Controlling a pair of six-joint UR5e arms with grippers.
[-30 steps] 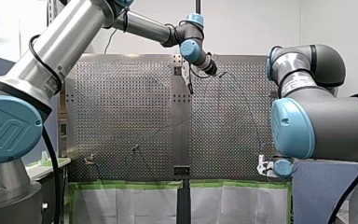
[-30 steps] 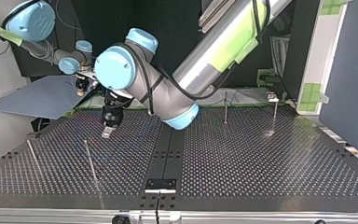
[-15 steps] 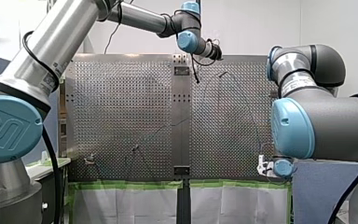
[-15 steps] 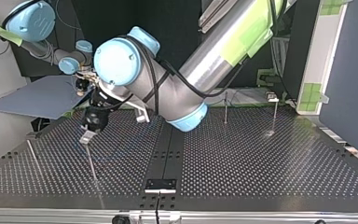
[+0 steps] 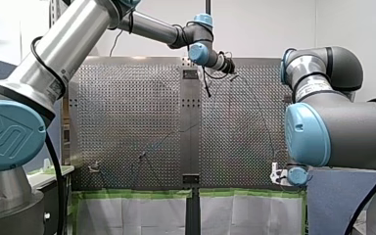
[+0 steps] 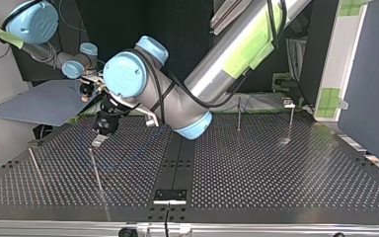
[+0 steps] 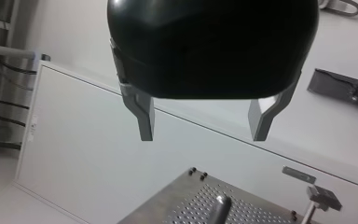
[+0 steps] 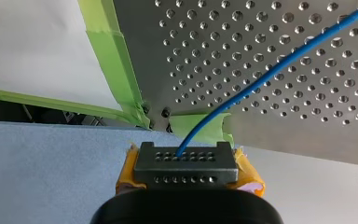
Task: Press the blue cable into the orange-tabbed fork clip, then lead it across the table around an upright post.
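The blue cable [image 8: 261, 79] is clamped in the right tool [image 8: 186, 161] off the counter's [image 8: 307, 107] corner, while the left tool [image 6: 98, 141] is held open and empty at the top view's left, where the thin line could be missed.

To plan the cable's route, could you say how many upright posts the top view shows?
4. At the view's left, one post near the table edge, another post beside it; far right, a third post and fourth post. My left arm may hide more.
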